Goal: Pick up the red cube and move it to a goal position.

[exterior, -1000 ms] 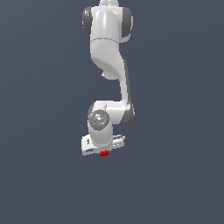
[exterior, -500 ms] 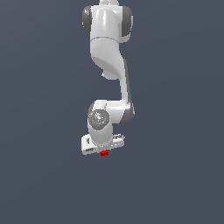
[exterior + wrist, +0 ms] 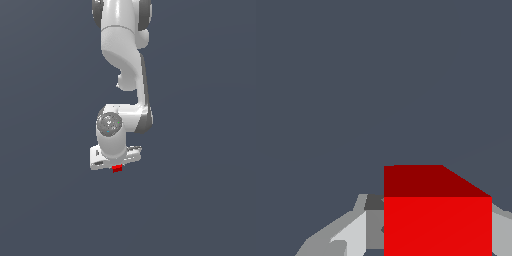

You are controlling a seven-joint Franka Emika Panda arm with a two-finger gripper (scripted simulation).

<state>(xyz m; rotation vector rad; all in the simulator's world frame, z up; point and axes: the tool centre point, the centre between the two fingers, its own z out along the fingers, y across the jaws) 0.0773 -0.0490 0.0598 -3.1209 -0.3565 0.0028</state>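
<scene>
From my console the arm (image 3: pixel 122 55) looks like smooth, glossy white plastic with soft highlights — its joint caps a duller grey. The gripper (image 3: pixel 116 164) below the wrist joint has the same white shell; its fingers (image 3: pixel 351 235) read as matt grey. The red cube (image 3: pixel 437 220) between them is flat, untextured, uniformly bright — no sheen. The backdrop is plain matt slate.
</scene>
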